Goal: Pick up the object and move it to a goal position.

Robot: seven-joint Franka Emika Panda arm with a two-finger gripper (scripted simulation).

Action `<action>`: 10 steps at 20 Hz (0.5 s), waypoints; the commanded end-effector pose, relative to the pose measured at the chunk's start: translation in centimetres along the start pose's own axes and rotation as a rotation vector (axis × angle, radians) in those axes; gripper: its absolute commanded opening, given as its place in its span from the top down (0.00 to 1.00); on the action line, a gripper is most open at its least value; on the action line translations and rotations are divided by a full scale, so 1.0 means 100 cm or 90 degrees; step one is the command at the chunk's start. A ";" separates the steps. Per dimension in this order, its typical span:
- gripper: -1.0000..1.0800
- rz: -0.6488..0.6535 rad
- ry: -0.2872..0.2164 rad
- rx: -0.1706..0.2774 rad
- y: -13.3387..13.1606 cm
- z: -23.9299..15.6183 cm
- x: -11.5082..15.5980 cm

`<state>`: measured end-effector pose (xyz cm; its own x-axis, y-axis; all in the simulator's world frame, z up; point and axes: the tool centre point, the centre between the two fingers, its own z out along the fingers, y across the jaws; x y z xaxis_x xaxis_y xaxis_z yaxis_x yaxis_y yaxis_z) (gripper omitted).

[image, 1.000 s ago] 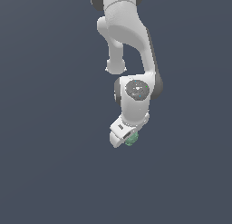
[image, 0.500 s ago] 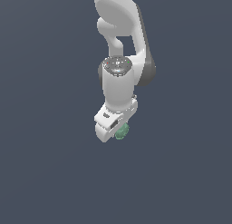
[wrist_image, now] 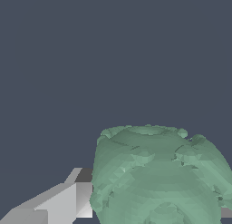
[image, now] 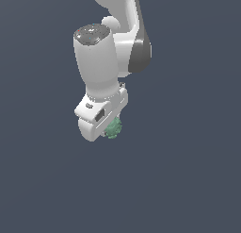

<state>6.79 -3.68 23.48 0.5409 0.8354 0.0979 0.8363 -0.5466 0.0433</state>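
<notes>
The object is a small lumpy green ball (image: 113, 128) with a bumpy faceted surface. It sits at the lower end of my white gripper (image: 109, 130), partly hidden behind the hand. In the wrist view the ball (wrist_image: 158, 177) fills the lower part of the picture, held between the fingers: one grey finger (wrist_image: 79, 193) presses on one side and a sliver of the other shows on the far side. The gripper is shut on the ball and holds it in the air above the plain dark grey ground.
The white arm (image: 101, 62) with its dark joint cover reaches down from the top of the exterior view. Nothing else shows against the dark grey ground.
The arm with the ball in its gripper has moved toward the exterior view's left and come closer to the camera, and the wrist has turned. The ball stays held.
</notes>
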 end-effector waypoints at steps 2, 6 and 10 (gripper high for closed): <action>1.00 -0.034 0.009 -0.001 0.013 -0.025 -0.011; 1.00 -0.073 0.020 -0.003 0.030 -0.055 -0.023; 1.00 -0.113 0.030 -0.004 0.048 -0.084 -0.034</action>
<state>7.97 -8.83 30.62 0.4037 0.9055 0.1304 0.9077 -0.4143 0.0668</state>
